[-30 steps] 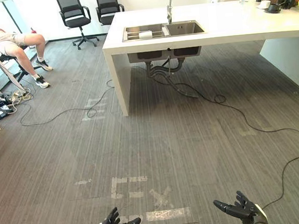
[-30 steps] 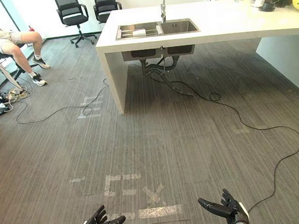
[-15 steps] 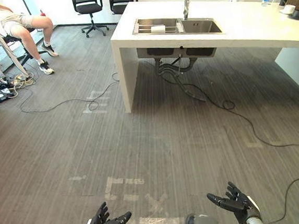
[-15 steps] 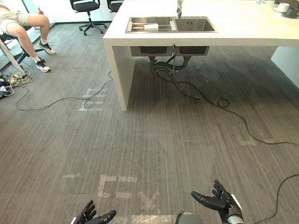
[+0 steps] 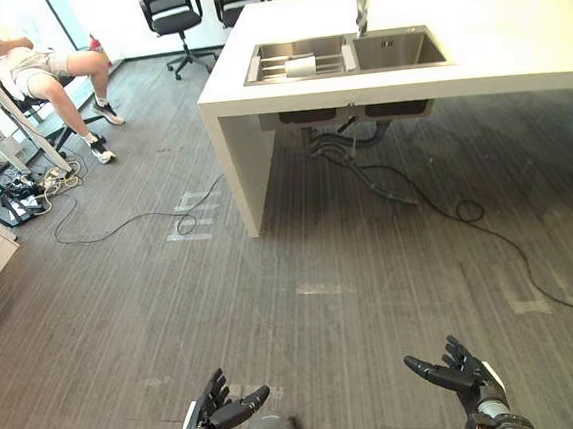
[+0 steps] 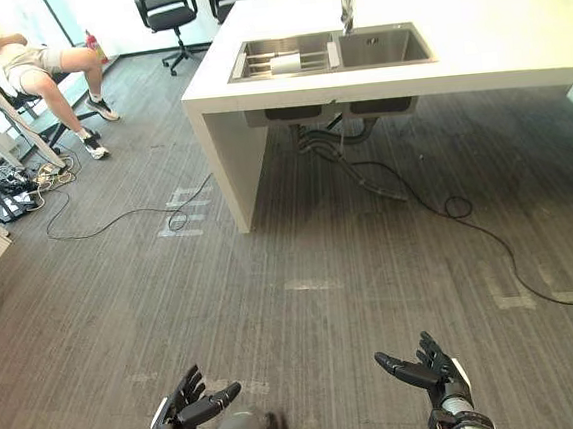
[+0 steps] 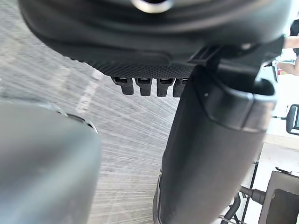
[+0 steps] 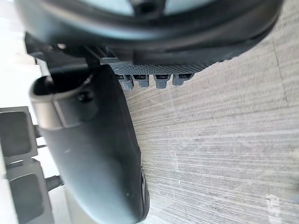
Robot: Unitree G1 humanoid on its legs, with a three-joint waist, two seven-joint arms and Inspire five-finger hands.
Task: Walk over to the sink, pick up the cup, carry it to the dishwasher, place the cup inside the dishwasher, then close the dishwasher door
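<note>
Table point(image 5: 513, 44) far, centre to right. Sink point(image 5: 398, 49) set in its left part; cup point(image 5: 300, 66) in the left basin, tap point(image 5: 361, 12) behind. Chairs point(image 5: 170, 9) beyond the table's left end; seated person point(image 5: 33, 71) far left.

Floor point(image 5: 304, 303): grey striped carpet. Pale tape marks point(image 5: 192, 228) on it near counter's corner, more marks further right. Thin black cable point(image 5: 127, 221) snakes over carpet at left. Two black office chairs point(image 5: 170, 4) stand on floor at far side.

White counter point(image 5: 513, 49): stands on floor, solid end panel at its left end. Double sink point(image 5: 393, 52) sunk into top, faucet point(image 5: 361, 7) behind divider. Left basin: wire rack point(image 5: 272, 67), white cup point(image 5: 300, 66) lying on its side on rack.
</note>
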